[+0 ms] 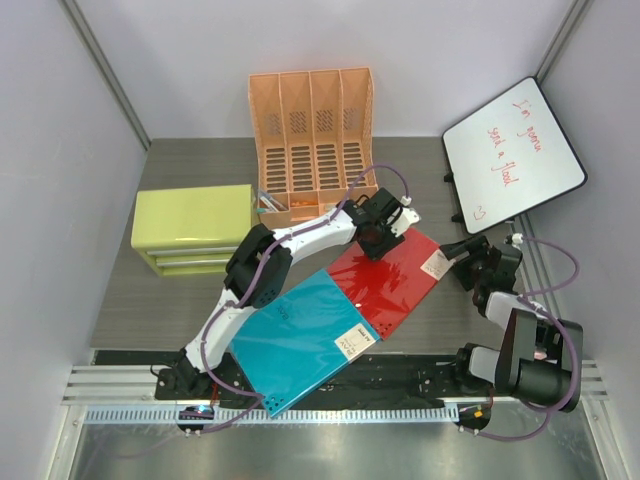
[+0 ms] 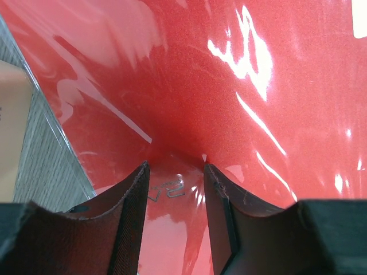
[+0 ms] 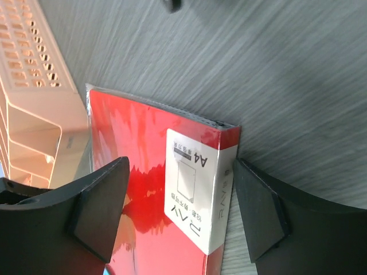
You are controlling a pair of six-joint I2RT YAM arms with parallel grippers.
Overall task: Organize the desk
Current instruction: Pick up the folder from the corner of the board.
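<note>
Right gripper (image 3: 180,172), spread wide about the labelled corner of the red folder (image 3: 132,137): we should centre before closing; left gripper (image 2: 175,167), part-spread, tips on its cover, pinching nothing.

A robotics lab cell dressed up as an office: plain pale panel walls (image 1: 200,60) box in the desk (image 1: 150,310) on the left, far and right, and a silver metal rail (image 1: 330,412) along its near edge carries the left arm (image 1: 265,265) and right arm (image 1: 530,350). Office props sit on top: an orange file rack (image 1: 312,130), a lime-green drawer cabinet (image 1: 190,215) and a whiteboard (image 1: 515,160) with red handwriting
</note>
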